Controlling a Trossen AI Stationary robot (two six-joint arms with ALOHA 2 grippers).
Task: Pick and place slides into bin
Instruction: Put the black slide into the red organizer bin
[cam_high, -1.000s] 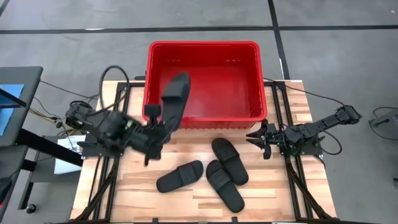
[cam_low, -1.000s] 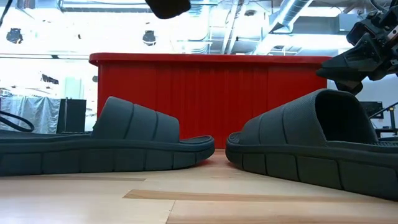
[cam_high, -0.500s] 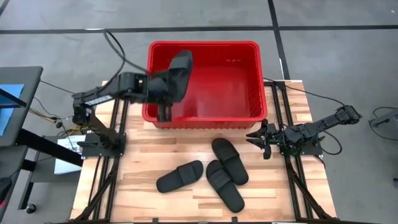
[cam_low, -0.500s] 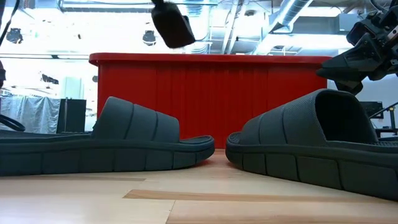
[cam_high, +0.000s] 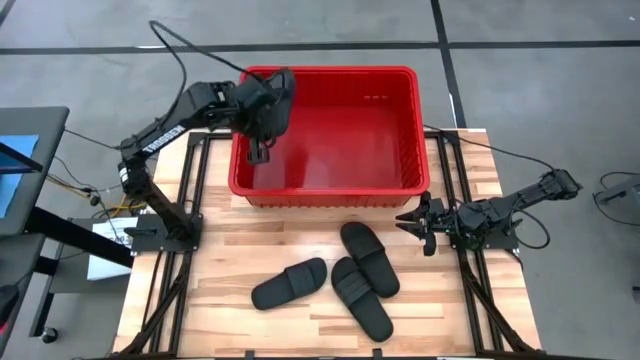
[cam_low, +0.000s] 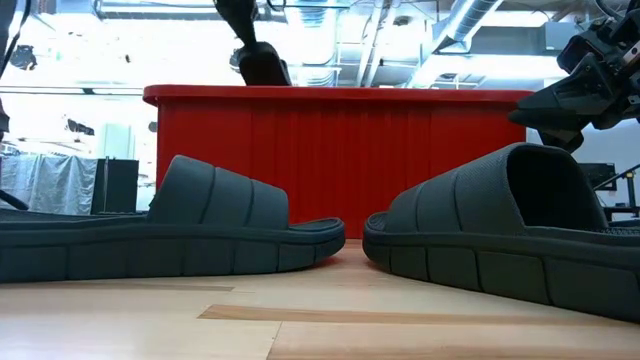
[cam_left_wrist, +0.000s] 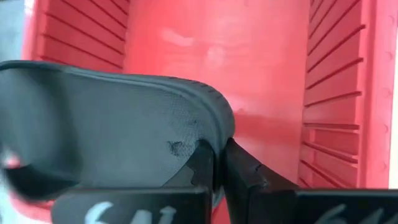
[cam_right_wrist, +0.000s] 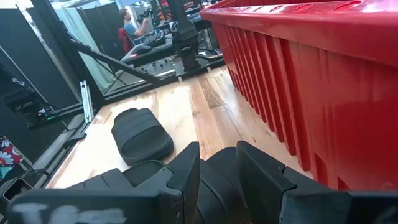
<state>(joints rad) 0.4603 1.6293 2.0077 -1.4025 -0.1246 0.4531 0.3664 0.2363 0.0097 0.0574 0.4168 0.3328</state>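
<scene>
The left claw (cam_high: 262, 125) is clamped on one slide (cam_high: 272, 103) above the red bin (cam_high: 405, 160). Three slides (cam_high: 340, 280) lie on the tabletop (cam_high: 220, 320). The right claw (cam_high: 415, 222) waits half apart beside them.

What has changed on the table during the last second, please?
The left pincer, shut on one slide, carried it from the table's front edge of the bin to over its left interior. The three slides on the table and the right pincer stayed put.
</scene>
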